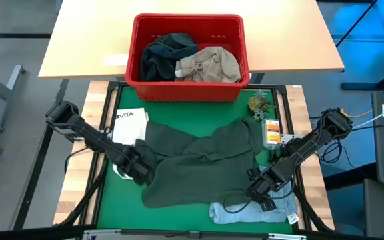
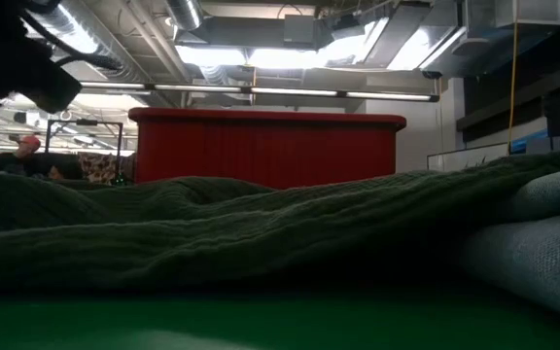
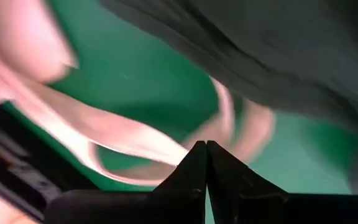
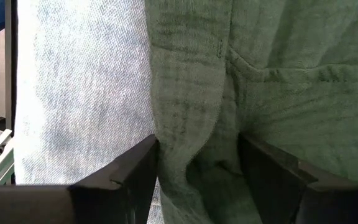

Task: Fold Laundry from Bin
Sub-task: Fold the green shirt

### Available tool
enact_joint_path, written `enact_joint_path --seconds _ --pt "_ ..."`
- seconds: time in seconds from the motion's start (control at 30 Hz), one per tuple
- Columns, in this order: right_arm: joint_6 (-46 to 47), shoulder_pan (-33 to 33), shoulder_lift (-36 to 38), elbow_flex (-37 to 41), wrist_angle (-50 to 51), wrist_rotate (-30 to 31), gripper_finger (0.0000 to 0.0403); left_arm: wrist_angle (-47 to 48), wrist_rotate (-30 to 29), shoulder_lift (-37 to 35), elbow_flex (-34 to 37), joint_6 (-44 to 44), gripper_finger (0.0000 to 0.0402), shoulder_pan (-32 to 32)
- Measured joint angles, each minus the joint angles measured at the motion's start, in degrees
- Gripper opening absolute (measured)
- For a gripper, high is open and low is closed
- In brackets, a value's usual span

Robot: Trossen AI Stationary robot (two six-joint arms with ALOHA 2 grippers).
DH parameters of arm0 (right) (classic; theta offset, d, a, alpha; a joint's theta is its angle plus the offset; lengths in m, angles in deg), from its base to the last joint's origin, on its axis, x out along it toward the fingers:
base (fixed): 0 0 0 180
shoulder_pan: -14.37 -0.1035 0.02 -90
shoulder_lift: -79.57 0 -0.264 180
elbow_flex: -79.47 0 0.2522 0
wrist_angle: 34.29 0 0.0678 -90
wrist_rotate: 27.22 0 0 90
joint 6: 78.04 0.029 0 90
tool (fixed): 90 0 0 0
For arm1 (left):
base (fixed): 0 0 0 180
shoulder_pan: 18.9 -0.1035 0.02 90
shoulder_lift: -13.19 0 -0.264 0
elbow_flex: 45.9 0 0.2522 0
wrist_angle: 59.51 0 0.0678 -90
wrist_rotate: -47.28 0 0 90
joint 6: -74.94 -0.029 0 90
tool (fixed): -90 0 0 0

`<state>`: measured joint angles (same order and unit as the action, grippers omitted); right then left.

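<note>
A dark green garment lies spread and rumpled on the green mat. Its near right part overlaps folded light blue jeans at the near edge. My right gripper is open over the garment's near right edge, beside the jeans. My left gripper is shut at the garment's left edge, with nothing between its fingers. The red bin stands at the far side and holds a dark piece and a khaki piece. My left gripper is low over the mat next to the white tote's loop handles. I cannot tell whether it touches them or the garment. My right gripper is open over a bunched fold of the dark green garment near its hemmed edge, its two fingers apart. The fold shows in the gap between them. The garment lies slack on the mat and on the jeans.
A white tote bag lies on the mat's far left, its handles reaching toward my left gripper. A small green plant and an orange packet sit at the far right of the mat. The bin also fills the background of the low view.
</note>
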<state>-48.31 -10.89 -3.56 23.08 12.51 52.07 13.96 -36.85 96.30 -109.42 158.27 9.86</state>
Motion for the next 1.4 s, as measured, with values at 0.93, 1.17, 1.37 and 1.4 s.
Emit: enact_joint_path --seconds 0.93,1.17,1.37,1.4 --pt "0.00 0.02 0.00 0.00 -0.02 -0.28 0.0221 -6.40 -14.43 2.08 0.08 5.05 0.0164 -1.38" --pt "0.00 0.02 0.00 0.00 -0.04 -0.28 0.0221 -9.62 -16.27 2.08 3.14 5.07 0.0165 -3.41" --pt "0.00 0.02 0.00 0.00 -0.04 -0.28 0.0221 -15.64 -14.52 2.08 4.87 2.67 0.0165 -3.58" --pt "0.02 0.02 0.00 0.00 -0.04 -0.28 0.0221 -15.61 -13.80 2.08 4.87 2.63 0.0165 -3.60"
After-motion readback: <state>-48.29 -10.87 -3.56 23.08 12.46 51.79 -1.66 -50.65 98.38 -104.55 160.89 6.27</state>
